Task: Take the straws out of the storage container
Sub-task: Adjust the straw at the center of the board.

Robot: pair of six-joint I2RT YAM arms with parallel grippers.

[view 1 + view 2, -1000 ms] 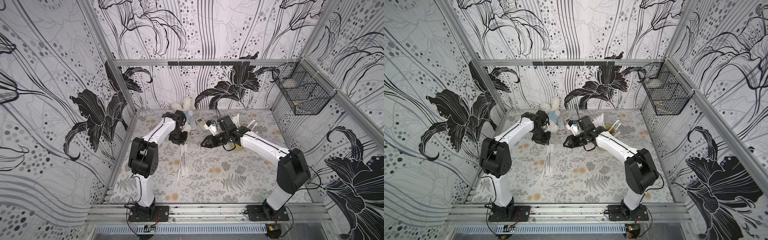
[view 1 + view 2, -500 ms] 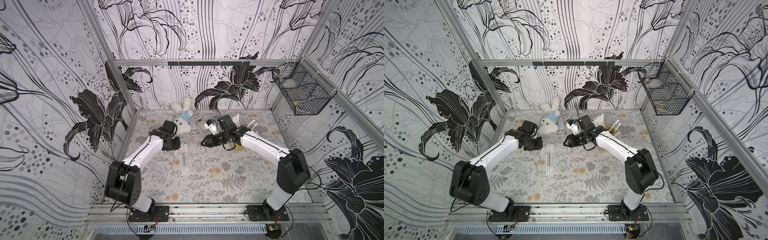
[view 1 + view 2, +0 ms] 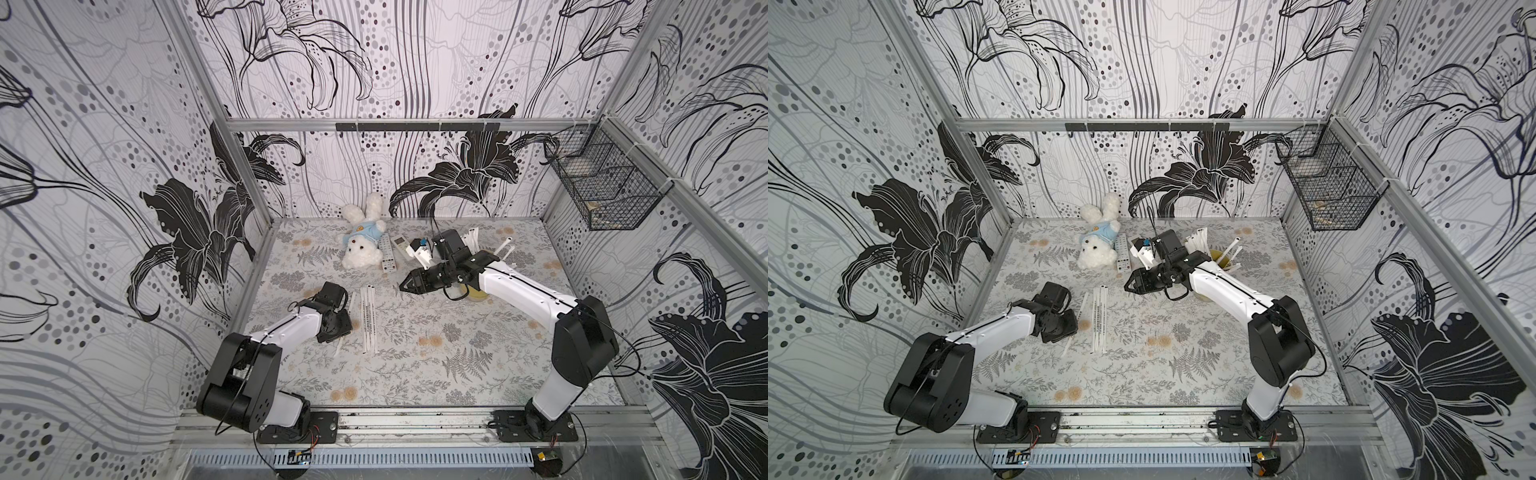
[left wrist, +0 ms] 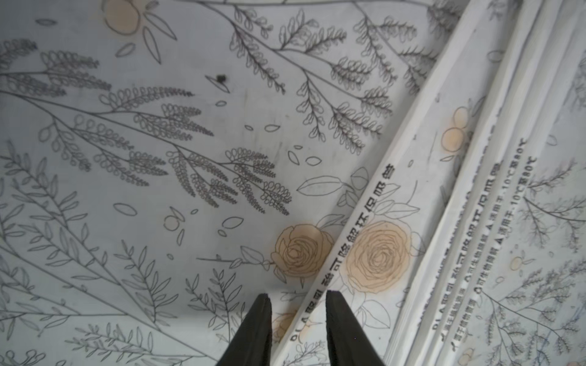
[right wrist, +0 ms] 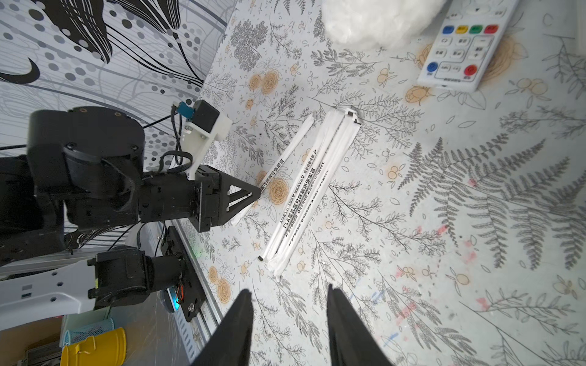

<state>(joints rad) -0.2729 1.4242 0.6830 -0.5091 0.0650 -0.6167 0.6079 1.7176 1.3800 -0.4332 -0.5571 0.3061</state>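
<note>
The yellow storage container [image 3: 1220, 258] stands at the far right of the table, mostly hidden behind my right arm, with only a sliver of it [image 3: 477, 294] showing there. Several straws [image 3: 1198, 240] lean out of it. Other straws [image 3: 368, 318] lie bundled on the table, with a single straw [image 4: 364, 202] slanted beside them. My left gripper [image 4: 296, 298] points down at the table, open, its fingers either side of that single straw. My right gripper [image 3: 402, 286] hovers open and empty past the bundle's far end [image 5: 344, 115].
A white plush rabbit [image 3: 361, 245] and two white remotes [image 3: 387, 254] lie at the far middle of the table. A black wire basket [image 3: 602, 195] hangs on the right wall. Metal rails run along the table's front edge [image 3: 415, 419].
My left arm has swung back from the far middle of the table to the front left, beside the lying straws. A single slanted straw now lies left of the bundle. The right arm has barely moved.
</note>
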